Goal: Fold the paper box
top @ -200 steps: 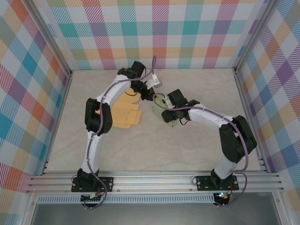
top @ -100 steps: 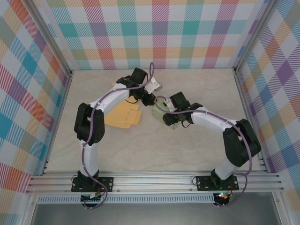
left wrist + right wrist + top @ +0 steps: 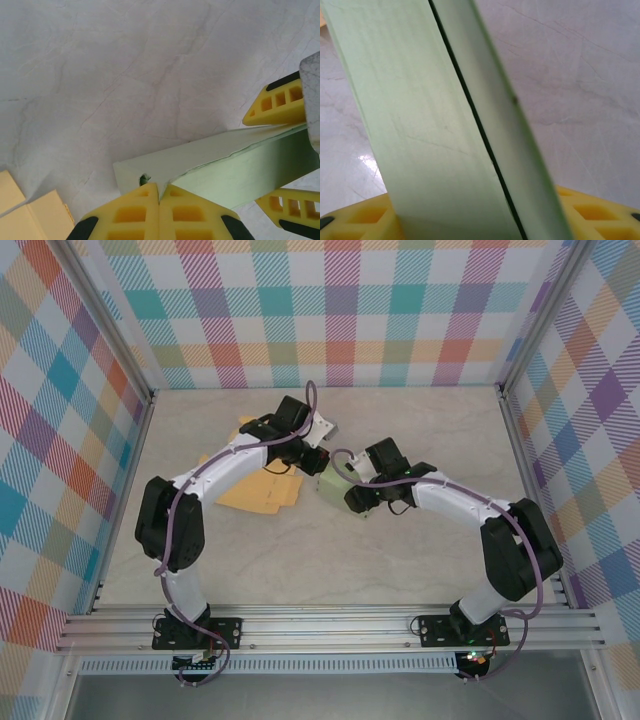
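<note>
Left gripper moved in, pinched together; right gripper clamps one green box

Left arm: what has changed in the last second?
The shut left gripper moved nearer, to the edge of the green paper box, and its elbow swung left. The right gripper still holds the box; the yellow paper sheet has not moved.

Marble-look table, flat yellow paper (unfolded)
</note>
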### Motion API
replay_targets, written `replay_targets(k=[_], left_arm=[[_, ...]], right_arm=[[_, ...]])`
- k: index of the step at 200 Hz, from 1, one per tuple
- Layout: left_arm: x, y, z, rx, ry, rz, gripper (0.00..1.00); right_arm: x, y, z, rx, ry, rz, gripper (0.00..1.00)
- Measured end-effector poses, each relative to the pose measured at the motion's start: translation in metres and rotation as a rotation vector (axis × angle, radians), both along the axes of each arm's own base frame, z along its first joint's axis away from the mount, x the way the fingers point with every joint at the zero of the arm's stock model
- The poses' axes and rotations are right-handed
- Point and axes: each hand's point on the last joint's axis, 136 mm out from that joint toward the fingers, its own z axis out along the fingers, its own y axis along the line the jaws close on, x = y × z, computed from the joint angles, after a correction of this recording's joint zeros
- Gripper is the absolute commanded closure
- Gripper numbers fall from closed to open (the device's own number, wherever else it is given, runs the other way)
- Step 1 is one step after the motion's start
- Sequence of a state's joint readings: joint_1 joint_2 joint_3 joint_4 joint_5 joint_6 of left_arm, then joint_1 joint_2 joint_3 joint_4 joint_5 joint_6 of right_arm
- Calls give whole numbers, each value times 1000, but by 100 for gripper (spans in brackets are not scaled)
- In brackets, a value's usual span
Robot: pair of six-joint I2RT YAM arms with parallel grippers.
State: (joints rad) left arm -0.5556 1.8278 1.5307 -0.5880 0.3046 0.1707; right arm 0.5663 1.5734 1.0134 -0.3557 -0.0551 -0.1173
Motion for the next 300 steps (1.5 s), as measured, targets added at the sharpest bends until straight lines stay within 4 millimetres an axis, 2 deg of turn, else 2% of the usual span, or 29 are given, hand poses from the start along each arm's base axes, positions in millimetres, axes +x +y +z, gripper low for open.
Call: replay_targets(k=[51,75,160,240,261,269,274,287,292,300], left_arm=[[-5,3,-14,25,-18,56,95],[-10,4,-14,43,-32,58,95],[-19,9,-6,75,-73,44,92],[-31,16,-27,94,-28,47,90],[-31,14,-27,82,-25,53,89],[-31,15,-26,81,-22,56,88],[-33,16,-27,84,-18,56,79],[-36,18,-27,89,-1,66,76],[-37,19,-25,88,1,68,68],[-38,20,-22,83,2,75,66]], right_arm=[[-5,-1,-4,-8,18,15,37],[-7,-3,-5,-17,29,13,34],[-9,-3,-4,-31,25,41,35],[-8,-8,-6,-58,19,36,35],[-7,-9,-6,-61,17,33,35],[-6,-10,-6,-63,14,26,35],[-5,-11,-6,-65,12,18,35],[-1,-15,-6,-71,9,-4,35],[0,-17,-6,-73,7,-11,36],[1,-18,-6,-73,7,-16,36]])
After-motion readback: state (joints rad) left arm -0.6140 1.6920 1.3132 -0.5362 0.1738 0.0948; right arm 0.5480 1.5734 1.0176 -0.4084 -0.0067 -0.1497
